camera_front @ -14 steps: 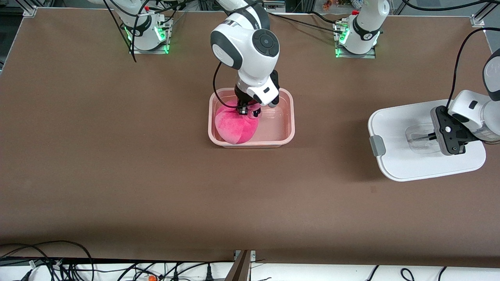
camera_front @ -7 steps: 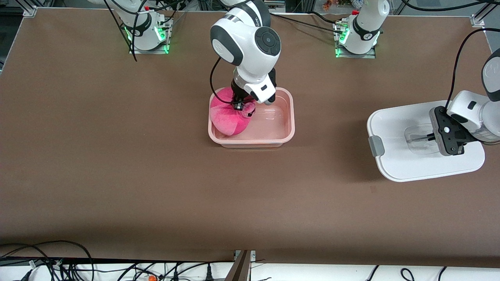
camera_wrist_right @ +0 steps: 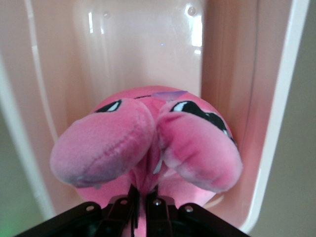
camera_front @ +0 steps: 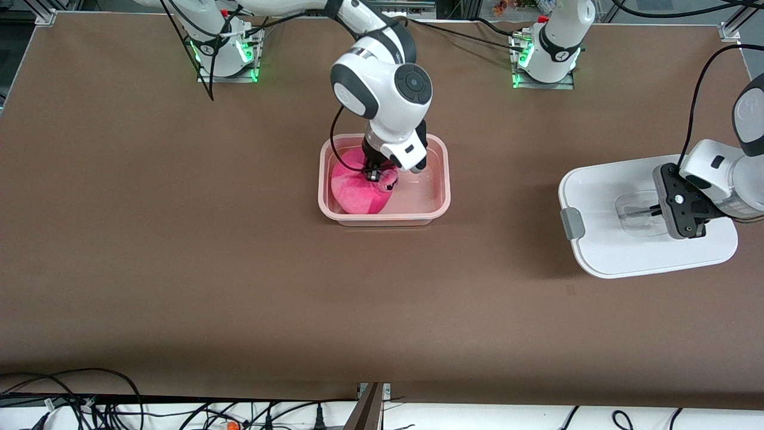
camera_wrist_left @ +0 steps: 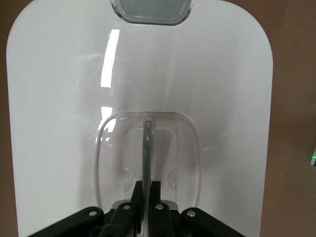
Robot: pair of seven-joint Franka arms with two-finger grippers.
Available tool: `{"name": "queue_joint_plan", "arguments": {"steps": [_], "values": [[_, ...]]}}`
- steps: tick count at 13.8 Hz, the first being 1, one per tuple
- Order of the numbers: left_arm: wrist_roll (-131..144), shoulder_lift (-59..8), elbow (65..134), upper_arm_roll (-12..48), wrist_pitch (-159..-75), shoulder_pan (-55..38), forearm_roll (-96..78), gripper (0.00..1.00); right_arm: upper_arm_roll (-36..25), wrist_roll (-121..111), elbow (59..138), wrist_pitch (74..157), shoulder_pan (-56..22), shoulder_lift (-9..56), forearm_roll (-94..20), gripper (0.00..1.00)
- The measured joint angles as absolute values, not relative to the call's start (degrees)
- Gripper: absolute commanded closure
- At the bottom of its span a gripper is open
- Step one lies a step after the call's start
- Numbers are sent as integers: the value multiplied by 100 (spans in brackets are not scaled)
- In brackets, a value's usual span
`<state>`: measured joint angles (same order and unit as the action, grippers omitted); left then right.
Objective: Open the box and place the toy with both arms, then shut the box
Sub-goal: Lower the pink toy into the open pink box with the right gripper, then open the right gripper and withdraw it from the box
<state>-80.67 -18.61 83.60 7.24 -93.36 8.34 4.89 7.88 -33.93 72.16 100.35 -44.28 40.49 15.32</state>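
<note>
Front view: the right gripper [camera_front: 374,174] is pinched tight on the pink toy [camera_front: 357,190], which sits low inside the open box [camera_front: 443,179] at mid-table, crowded against the wall at the right arm's end. Toward the left arm's end of the table, well apart from the box, the left gripper [camera_front: 655,210] is clamped on the clear handle [camera_front: 634,210] of the white lid [camera_front: 597,251], which is held up well above the table [camera_front: 179,239].

Left wrist view: closed fingers grip the handle's thin upright rib [camera_wrist_left: 147,148]. So narrow a hold could let the lid [camera_wrist_left: 59,123] swing or slip, landing askew on the rim.

Right wrist view: the toy's two rounded limbs [camera_wrist_right: 148,143] bulge just above the closed fingers. Plush snagged between them could drag the toy [camera_wrist_right: 148,98] out on release, or leave it humped too high for the lid to shut.
</note>
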Motion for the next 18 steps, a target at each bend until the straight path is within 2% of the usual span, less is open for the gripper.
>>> {"name": "queue_joint_plan", "arguments": {"steps": [1, 6, 11, 15, 18], "values": [[-8067, -1862, 8360, 725, -9335, 834, 489, 100, 778, -3383, 7218, 10181, -4427, 4160, 1550, 0], [-8067, -1863, 8355, 782, -9335, 825, 489, 100, 764, -3023, 7201, 10703, -4439, 4285, 1555, 0], [-8067, -1863, 8352, 837, -9335, 813, 489, 100, 764, -1838, 7178, 11607, -4436, 4275, 1548, 0], [-8067, -1864, 8258, 852, -9335, 598, 489, 100, 620, -1634, 7022, 11361, -4240, 3954, 1459, 0], [-7826, -1864, 8070, 860, -9324, 143, 488, 100, 533, -1686, 6964, 10907, -3139, 3266, 637, 0]]}}
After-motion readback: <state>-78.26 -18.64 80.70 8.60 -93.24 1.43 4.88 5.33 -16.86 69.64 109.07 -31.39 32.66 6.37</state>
